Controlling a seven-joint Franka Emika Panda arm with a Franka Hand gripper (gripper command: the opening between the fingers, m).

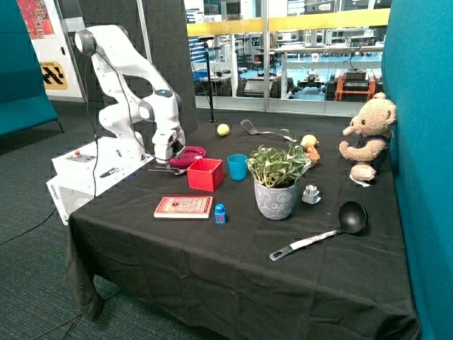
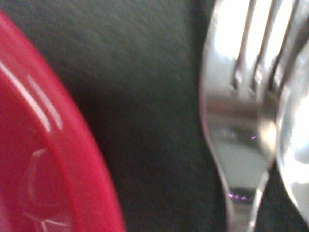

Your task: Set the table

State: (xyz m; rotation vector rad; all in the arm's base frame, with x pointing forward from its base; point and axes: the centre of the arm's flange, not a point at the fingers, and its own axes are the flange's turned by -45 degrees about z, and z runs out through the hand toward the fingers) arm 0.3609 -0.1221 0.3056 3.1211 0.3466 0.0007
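Observation:
A pink-red plate point(image 1: 190, 155) lies on the black tablecloth near the table's far corner by the robot base. A metal fork and a spoon point(image 1: 167, 170) lie on the cloth just beside the plate. My gripper point(image 1: 168, 159) is down low, right over this cutlery and next to the plate's rim. The wrist view shows the plate's rim point(image 2: 43, 159) very close, a strip of black cloth, then the fork point(image 2: 241, 121) with its tines and the edge of the spoon point(image 2: 295, 145) against it. A blue cup point(image 1: 237, 167) stands to the right of a red box point(image 1: 205, 174).
A red book point(image 1: 183, 207) and a small blue block point(image 1: 220, 214) lie near the front. A potted plant point(image 1: 276, 184), a black ladle point(image 1: 333, 230), a teddy bear point(image 1: 368, 138), a yellow ball point(image 1: 224, 129), a spatula point(image 1: 253, 128) and a small grey object point(image 1: 311, 193) stand further across.

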